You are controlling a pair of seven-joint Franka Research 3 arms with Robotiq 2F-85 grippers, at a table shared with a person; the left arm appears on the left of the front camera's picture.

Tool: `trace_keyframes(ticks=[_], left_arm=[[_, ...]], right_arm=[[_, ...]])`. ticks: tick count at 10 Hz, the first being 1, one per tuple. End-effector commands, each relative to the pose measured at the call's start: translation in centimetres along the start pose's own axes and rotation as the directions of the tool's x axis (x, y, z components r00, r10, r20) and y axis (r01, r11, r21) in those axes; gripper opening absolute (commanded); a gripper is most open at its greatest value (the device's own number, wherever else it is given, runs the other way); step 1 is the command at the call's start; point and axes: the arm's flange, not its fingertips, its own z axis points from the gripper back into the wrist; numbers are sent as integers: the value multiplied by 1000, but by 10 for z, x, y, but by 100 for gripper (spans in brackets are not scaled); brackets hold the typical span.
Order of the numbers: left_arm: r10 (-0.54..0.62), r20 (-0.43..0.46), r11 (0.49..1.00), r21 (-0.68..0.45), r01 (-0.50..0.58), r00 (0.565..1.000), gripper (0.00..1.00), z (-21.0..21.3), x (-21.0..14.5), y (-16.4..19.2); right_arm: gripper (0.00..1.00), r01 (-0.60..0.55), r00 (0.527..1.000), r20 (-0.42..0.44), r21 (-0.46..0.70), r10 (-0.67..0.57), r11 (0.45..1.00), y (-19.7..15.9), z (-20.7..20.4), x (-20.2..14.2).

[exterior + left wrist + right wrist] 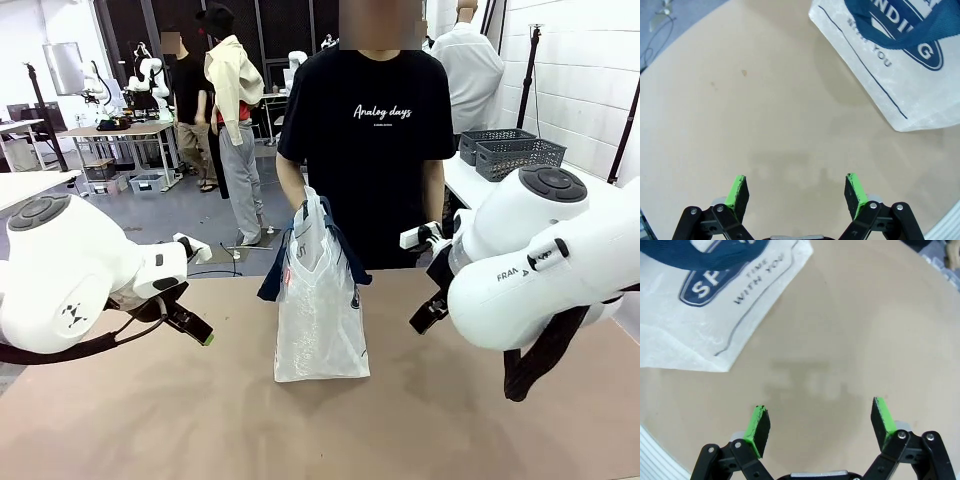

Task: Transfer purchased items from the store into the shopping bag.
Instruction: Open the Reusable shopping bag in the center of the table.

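Observation:
The shopping bag (320,320) stands upright mid-table, translucent white with navy straps and a navy oval logo. A person in a black T-shirt stands behind it with a hand (303,208) at its top. The purchased items are out of view. My left gripper (195,328) hovers open over the table, left of the bag. In the left wrist view, its jaws (796,180) are wide apart over bare tabletop, with the bag (900,65) at upper right. My right gripper (425,315) hangs open right of the bag. In the right wrist view it (819,410) holds nothing, and the bag (705,315) lies at upper left.
The tan tabletop (200,420) spreads around the bag. Two dark grey mesh baskets (510,150) sit on a white table at the back right. Other people and workbenches stand far behind on the left.

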Motion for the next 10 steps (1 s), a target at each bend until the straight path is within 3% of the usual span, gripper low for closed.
trace_keyframes(ticks=[1,3,5,10], left_arm=[[28,-70,993,-108,-36,997,100,23,13,14],[77,-78,978,-188,-91,994,100,40,33,23],[226,-68,965,-119,-232,972,100,62,75,29],[191,55,973,-138,-182,980,100,104,165,37]], right_arm=[[100,11,999,-32,95,-8,995,-12,11,19],[100,41,997,-66,123,-33,992,-22,26,45],[100,84,993,-83,72,-77,994,-36,46,96],[100,70,997,-49,47,-68,996,-65,71,224]])
